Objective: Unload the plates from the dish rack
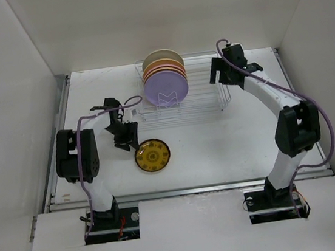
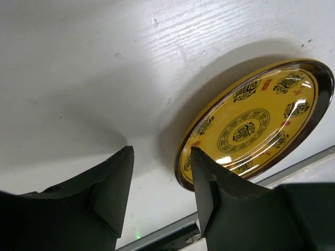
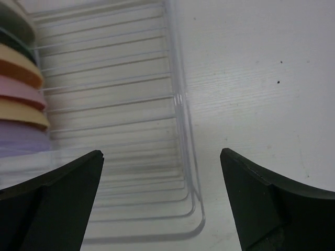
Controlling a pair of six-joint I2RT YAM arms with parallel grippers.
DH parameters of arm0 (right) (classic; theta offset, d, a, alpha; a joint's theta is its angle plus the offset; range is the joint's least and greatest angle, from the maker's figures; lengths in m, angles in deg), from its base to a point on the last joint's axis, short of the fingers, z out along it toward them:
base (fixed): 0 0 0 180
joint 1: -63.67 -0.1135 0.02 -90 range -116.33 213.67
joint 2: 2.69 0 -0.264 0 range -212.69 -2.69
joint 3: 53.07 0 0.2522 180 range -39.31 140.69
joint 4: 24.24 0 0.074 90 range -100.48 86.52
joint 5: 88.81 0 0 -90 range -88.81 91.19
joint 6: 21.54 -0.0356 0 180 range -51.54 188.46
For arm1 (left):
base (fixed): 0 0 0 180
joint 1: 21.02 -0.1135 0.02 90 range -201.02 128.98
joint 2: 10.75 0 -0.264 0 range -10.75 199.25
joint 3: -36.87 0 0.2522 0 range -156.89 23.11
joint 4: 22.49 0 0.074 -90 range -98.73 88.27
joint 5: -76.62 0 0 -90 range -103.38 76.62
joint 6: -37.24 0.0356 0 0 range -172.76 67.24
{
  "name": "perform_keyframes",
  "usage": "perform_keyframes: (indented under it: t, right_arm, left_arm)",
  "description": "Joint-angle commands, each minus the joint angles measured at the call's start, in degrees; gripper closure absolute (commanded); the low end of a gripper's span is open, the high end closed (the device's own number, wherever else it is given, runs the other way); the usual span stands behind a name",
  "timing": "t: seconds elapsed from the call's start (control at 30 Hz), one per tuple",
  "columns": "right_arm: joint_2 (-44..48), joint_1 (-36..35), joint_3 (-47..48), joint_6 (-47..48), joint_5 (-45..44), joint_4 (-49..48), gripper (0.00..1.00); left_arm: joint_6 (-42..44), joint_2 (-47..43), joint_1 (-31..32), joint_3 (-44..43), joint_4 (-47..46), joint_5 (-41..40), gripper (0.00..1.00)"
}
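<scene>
With the round patterned mustard-yellow plate (image 1: pixel 152 155) unloaded, left gripper (image 2: pixel 159 157) and right gripper (image 3: pixel 161 157) sit released; the next move is probably grasping the round lavender plate (image 1: pixel 166 89) in the silver wire rack (image 1: pixel 209 104).

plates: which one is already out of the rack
The small yellow patterned plate, lying flat on the table; the other plates stand on edge in the rack.

the white table (image 1: pixel 230 136) carries the dish rack (image 1: pixel 204 99) at the far side and the mustard-yellow plate (image 1: pixel 152 155) lying flat nearer.
</scene>
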Motion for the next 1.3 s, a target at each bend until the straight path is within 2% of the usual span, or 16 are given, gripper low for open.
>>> perform_keyframes:
  t: [0.0, 0.1, 0.27, 0.43, 0.53, 0.7, 0.73, 0.93, 1.1, 1.27]
  right_arm:
    - [6.8, -3.6, 2.9, 8.2, -1.4, -2.9, 0.0]
    - [7.4, -8.2, 4.3, 15.1, -0.1, -2.9, 0.0]
    - [3.4, -13.6, 7.5, 20.8, 9.2, -5.3, 0.03]
    - [-0.5, -15.3, 9.2, 23.3, 13.1, -12.3, 0.29]
    - [-5.3, -15.3, 14.6, 24.7, 13.1, -11.8, 0.3]
    - [-12.0, -15.8, 21.0, 27.2, 13.8, -9.8, 0.48]
    - [-12.5, -15.8, 21.0, 27.2, 13.2, -9.8, 0.56]
    - [-13.6, -15.8, 20.4, 27.2, 13.8, -12.0, 0.57]
    - [-14.2, -15.8, 20.4, 27.2, 15.4, -12.5, 0.69]
    - [-16.8, -15.8, 19.9, 27.2, 14.4, -13.0, 0.67]
  left_arm:
    - [2.5, -6.3, -0.3, -1.8, 2.2, -3.1, 0.55]
    - [3.2, -10.0, -1.4, -3.5, 3.9, -3.6, 0.54]
    - [3.7, -11.7, -3.7, -8.6, 7.6, -2.5, 0.54]
    - [4.2, -11.2, -3.7, -12.4, 9.7, -2.5, 0.53]
    - [4.2, -11.2, -4.2, -13.0, 9.7, -4.6, 0.53]
    - [2.0, -10.6, -4.3, -12.5, 9.7, -8.1, 0.53]
    - [2.0, -10.6, -4.3, -11.8, 9.1, -8.1, 0.53]
    - [0.9, -10.0, -4.3, -10.8, 9.1, -9.2, 0.53]
    - [0.9, -10.0, -4.3, -10.8, 8.6, -10.4, 0.53]
    - [0.9, -9.5, -4.3, -10.2, 8.6, -10.9, 0.53]
